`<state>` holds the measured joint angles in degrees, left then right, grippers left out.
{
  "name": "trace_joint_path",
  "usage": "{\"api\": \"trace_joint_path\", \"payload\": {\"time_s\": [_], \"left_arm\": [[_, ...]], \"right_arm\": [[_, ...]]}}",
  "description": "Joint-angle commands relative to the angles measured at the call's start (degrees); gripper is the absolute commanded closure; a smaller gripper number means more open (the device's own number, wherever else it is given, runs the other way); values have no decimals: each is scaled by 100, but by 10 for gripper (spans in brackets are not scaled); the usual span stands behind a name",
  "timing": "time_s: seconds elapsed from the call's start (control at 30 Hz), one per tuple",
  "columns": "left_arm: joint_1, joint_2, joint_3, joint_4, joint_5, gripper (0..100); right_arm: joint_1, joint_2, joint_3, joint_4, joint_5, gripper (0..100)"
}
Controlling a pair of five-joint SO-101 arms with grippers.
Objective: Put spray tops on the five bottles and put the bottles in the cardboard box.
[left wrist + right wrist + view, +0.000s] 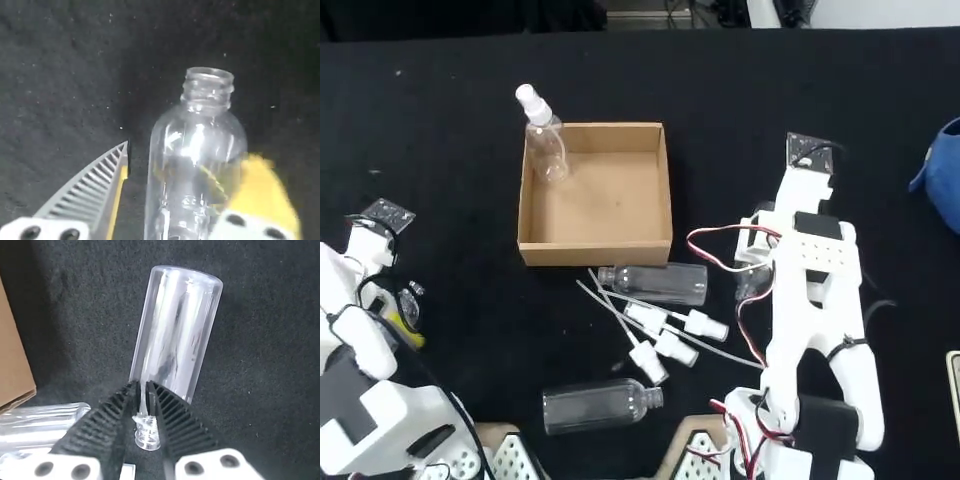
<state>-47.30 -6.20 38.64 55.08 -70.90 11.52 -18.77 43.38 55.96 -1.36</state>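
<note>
My left gripper (190, 155) sits at the table's left side (408, 318), closing on a clear bottle (200, 130) that has an open neck and no top. Beside the box's near right corner, my right gripper (141, 386) is shut above the threaded neck of another clear bottle (175, 335), also seen in the high view (752, 282). The cardboard box (595, 245) holds one bottle with a white spray top (542, 135), leaning in its far left corner. Two topless bottles (655, 283) (602, 407) lie in front of the box. Loose spray tops (670, 330) lie between them.
The black tablecloth (440, 180) has free room to the left of the box and behind it. A blue object (945, 185) sits at the right edge. The arm bases (720, 455) stand at the near edge.
</note>
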Motion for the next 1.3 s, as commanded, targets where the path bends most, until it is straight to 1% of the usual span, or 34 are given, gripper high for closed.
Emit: {"api": "trace_joint_path", "payload": {"time_s": [0.0,0.03,0.1,0.2,0.33,0.4,0.53,0.67,0.8,0.87,0.93,1.0,1.07,1.17,1.27], "left_arm": [[4,-114,-259,369,114,966],[-13,-114,-382,492,220,941],[-171,-114,-690,712,484,973],[-374,-114,-1112,1099,905,970],[-514,-158,-1270,1477,1345,970],[-593,-343,-1156,1327,1714,970],[-611,-923,-558,730,2778,970],[-251,-1574,136,211,3895,970],[356,-2145,470,79,5125,970],[593,-2338,488,53,5714,970],[752,-2479,470,44,6171,970],[884,-2505,462,44,6532,970],[1007,-2497,462,26,6813,970],[1138,-2488,602,-325,7165,970],[1200,-2488,822,-677,7613,970]], "right_arm": [[105,-251,-13,-123,44,986],[105,-251,-13,-123,35,986],[105,-251,-13,-114,18,986],[105,-268,-4,-88,0,986],[105,-303,-13,-88,44,986],[105,-312,-31,-70,44,986],[97,-321,-110,88,53,986],[97,-796,-558,897,193,987],[-202,-1692,-558,1257,958,986],[-536,-2035,-418,1398,1433,985],[-941,-2158,-312,1714,1837,950],[-1284,-2132,-277,2163,2207,891],[-1451,-2018,-295,2593,2620,848],[-1459,-1815,-295,2954,3525,852],[-1442,-1657,-189,3138,4730,873]]}}
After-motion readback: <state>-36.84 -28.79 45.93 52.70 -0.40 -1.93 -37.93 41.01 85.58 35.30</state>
